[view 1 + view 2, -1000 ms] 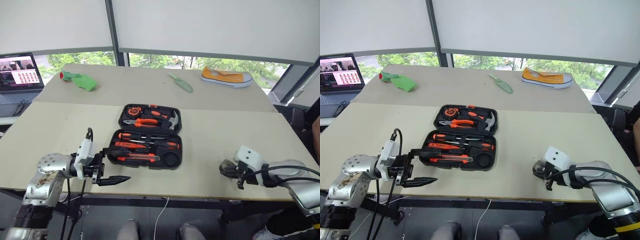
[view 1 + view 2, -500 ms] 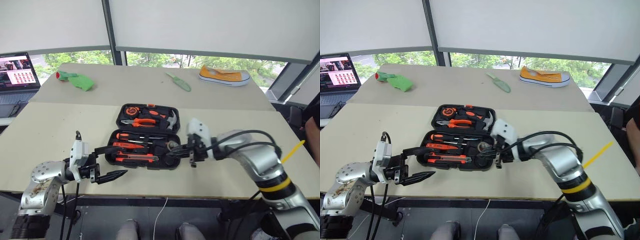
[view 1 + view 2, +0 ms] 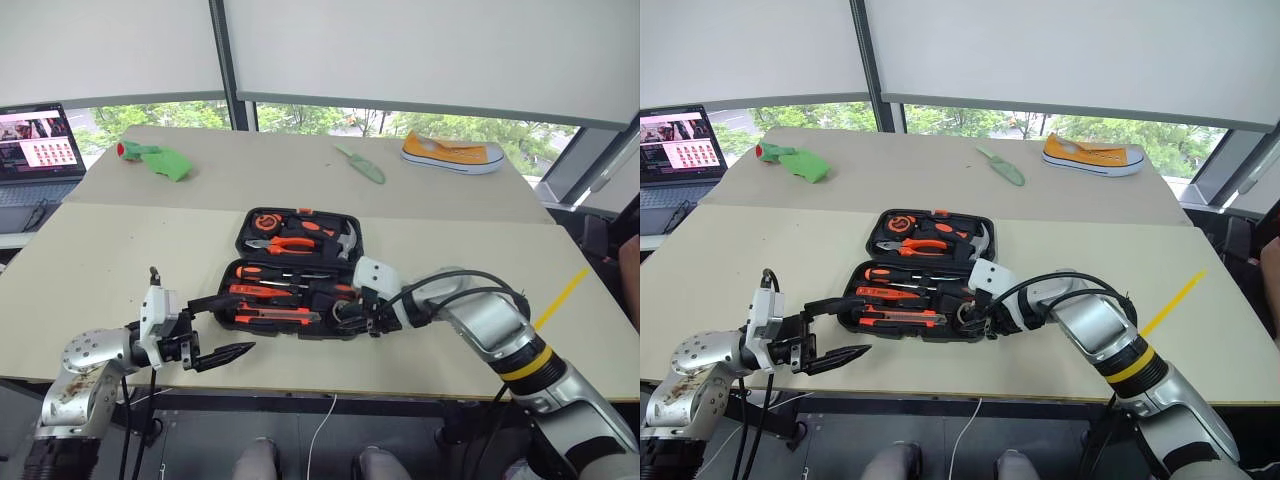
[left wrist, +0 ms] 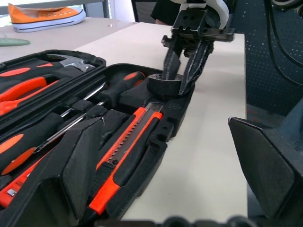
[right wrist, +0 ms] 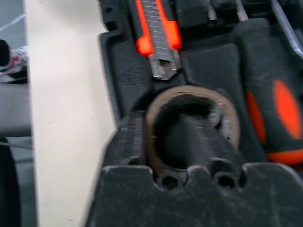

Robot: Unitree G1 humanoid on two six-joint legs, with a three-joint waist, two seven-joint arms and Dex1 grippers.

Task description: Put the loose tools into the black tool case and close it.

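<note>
Right gripper (image 4: 182, 71), two ribbed black fingers, straddles the wall of the grey tape roll (image 4: 165, 85): one finger inside the cardboard core, one outside, jaws part open; whether they pinch cannot be told. The roll sits in the near right slot of the open flat black textured plastic tool case (image 3: 243, 267), mid-table. Left gripper (image 3: 222, 328) hovers wide open and empty, near left of the case.

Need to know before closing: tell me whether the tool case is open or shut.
Open. The tool case lies flat with its lid folded back, tools showing in both halves; the right gripper is at the tape roll.
</note>
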